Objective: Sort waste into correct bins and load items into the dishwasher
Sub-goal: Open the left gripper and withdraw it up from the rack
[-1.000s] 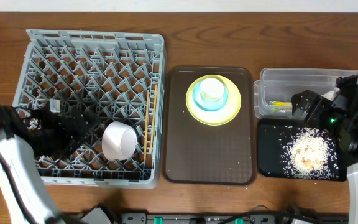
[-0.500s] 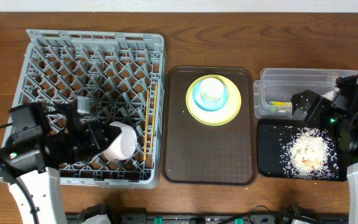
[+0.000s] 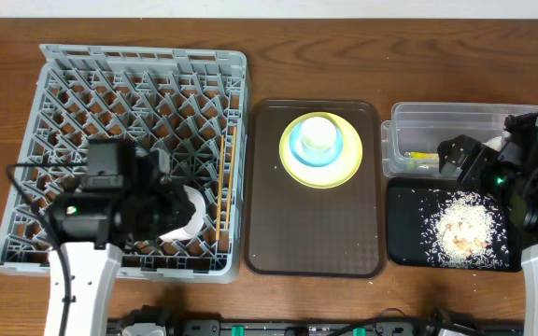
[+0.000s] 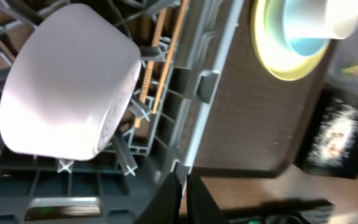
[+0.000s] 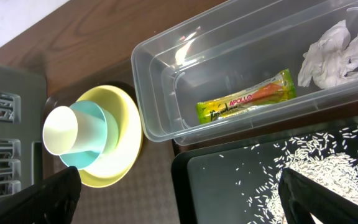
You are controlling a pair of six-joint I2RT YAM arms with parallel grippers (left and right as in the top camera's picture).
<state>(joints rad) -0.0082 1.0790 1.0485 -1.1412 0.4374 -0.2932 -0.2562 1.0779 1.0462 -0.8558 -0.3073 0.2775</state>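
Observation:
The white bowl lies on its side in the grey dish rack, and the chopsticks rest along the rack's right wall. My left gripper hovers over the rack's front right corner, shut with nothing in it. On the brown tray, the yellow plate carries the blue bowl and the white cup. The clear tub holds the sachet and the napkin. Rice lies on the black tray. My right gripper is open above the two bins.
The brown serving tray sits between the rack and the bins. Wooden table shows behind everything. My left arm covers the rack's front middle, and my right arm stands at the table's right edge.
My left arm swung from the rack's left edge to over its front middle, and its jaws closed. The white bowl stayed in the rack. The right arm has not moved.

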